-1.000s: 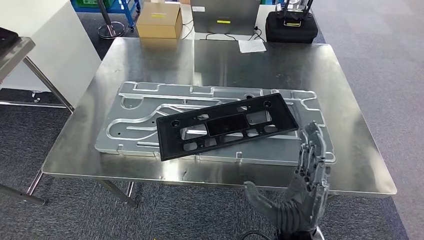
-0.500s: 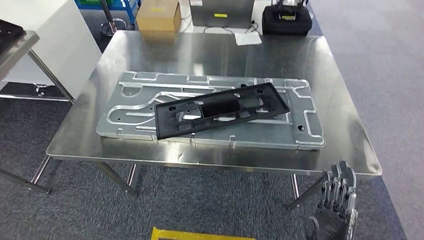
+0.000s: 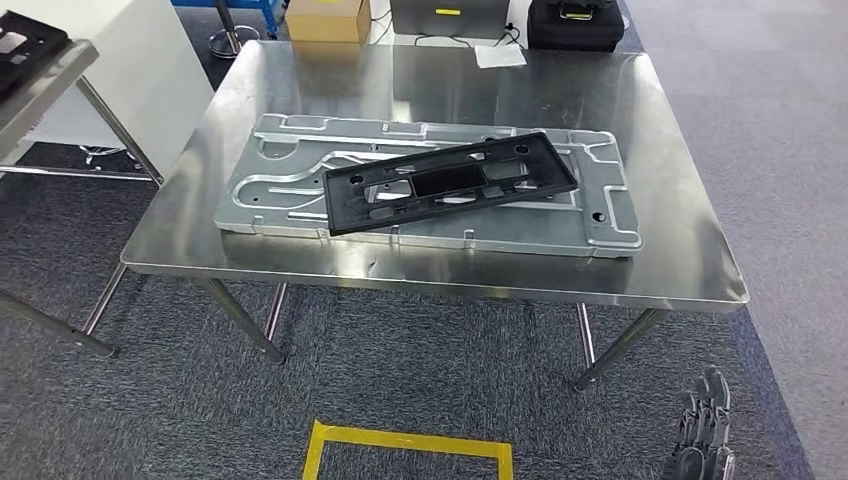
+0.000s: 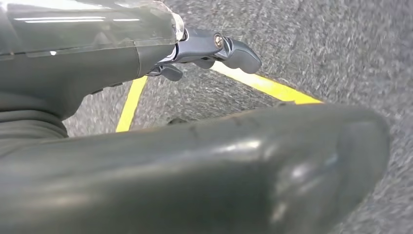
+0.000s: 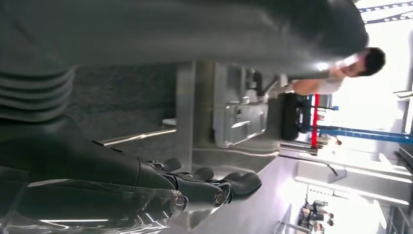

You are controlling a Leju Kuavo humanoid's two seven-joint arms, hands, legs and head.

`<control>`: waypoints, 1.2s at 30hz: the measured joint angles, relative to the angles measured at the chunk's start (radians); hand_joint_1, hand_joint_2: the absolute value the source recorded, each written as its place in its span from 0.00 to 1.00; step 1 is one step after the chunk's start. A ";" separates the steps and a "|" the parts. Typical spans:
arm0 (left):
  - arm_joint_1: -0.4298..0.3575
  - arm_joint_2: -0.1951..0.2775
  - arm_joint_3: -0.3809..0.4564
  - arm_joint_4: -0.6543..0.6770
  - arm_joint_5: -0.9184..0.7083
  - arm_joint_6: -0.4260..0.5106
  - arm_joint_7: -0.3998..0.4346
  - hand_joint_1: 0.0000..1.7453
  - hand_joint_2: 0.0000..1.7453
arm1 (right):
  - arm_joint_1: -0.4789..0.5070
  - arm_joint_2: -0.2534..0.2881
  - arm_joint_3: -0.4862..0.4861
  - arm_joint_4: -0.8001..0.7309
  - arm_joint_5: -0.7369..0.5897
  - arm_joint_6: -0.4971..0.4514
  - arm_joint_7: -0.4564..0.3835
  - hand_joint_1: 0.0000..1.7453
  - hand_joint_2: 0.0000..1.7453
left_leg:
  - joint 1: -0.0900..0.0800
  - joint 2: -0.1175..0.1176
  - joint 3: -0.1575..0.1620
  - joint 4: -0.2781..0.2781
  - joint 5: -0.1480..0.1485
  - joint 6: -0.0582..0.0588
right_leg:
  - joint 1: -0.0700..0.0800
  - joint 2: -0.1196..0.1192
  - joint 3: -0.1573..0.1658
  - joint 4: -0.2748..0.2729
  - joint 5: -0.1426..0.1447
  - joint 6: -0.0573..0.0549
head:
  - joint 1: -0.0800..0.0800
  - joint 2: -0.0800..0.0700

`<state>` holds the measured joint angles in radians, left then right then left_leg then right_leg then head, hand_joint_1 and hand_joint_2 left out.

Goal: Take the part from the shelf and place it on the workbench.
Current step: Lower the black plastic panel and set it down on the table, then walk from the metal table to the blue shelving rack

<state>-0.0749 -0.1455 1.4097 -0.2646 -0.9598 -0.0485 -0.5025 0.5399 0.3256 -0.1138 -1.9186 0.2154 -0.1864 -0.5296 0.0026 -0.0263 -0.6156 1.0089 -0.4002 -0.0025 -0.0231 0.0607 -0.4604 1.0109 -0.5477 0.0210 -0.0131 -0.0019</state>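
The black rectangular part lies flat and slightly askew on a silver stamped plate, which rests on the steel workbench. Nothing touches the part. My right hand hangs low at the bottom right, well below and in front of the bench, fingers apart and holding nothing. The right wrist view shows that hand empty, with the bench and the plate beyond it. My left hand hangs over the carpet, fingers loosely out with nothing in them.
A grey shelf with a dark part on it stands at the far left, beside a white cabinet. A cardboard box, a black case and a paper lie beyond the bench. Yellow floor tape marks the carpet. A person stands far off.
The camera has drawn back from the bench, so the whole scene has shifted. My right hand has dropped from the bench's front edge to the bottom right corner. The part has stayed put.
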 joint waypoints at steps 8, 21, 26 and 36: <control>0.007 -0.003 0.008 -0.001 0.001 0.002 0.007 0.00 0.00 | -0.034 0.011 -0.102 0.181 -0.006 -0.076 0.042 0.00 0.00 | 0.010 0.014 -0.071 0.234 -0.189 -0.037 | 0.007 -0.079 -0.070 -0.017 0.063 -0.047 | -0.008 0.000; 0.002 -0.012 0.012 -0.003 0.004 0.017 0.009 0.00 0.00 | -0.199 0.019 -0.361 0.650 0.360 -0.234 0.039 0.00 0.00 | -0.002 0.053 0.149 -0.065 -0.086 0.036 | 0.009 -0.096 -0.178 0.087 0.031 0.005 | -0.005 0.000; 0.003 -0.016 0.012 -0.003 -0.001 0.018 0.008 0.00 0.00 | -0.299 0.019 -0.563 0.906 0.523 -0.225 0.068 0.00 0.00 | -0.005 0.005 0.070 -0.047 -0.041 0.038 | 0.009 -0.062 -0.172 0.242 -0.020 0.006 | -0.004 0.000; 0.002 -0.012 0.012 -0.010 -0.020 0.058 0.019 0.00 0.00 | -0.454 0.007 -0.852 1.363 0.649 -0.155 0.399 0.00 0.00 | -0.001 -0.006 -0.024 0.081 -0.078 -0.014 | 0.006 -0.050 -0.005 -0.038 0.019 -0.043 | -0.010 0.000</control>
<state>-0.0732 -0.1579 1.4214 -0.2743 -0.9802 0.0099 -0.4835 0.0857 0.3330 -0.9662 -0.5558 0.8648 -0.3416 -0.1311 0.0015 -0.0320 -0.6398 1.0902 -0.4780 -0.0166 -0.0172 0.0108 -0.4658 0.9732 -0.5286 -0.0219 -0.0236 -0.0022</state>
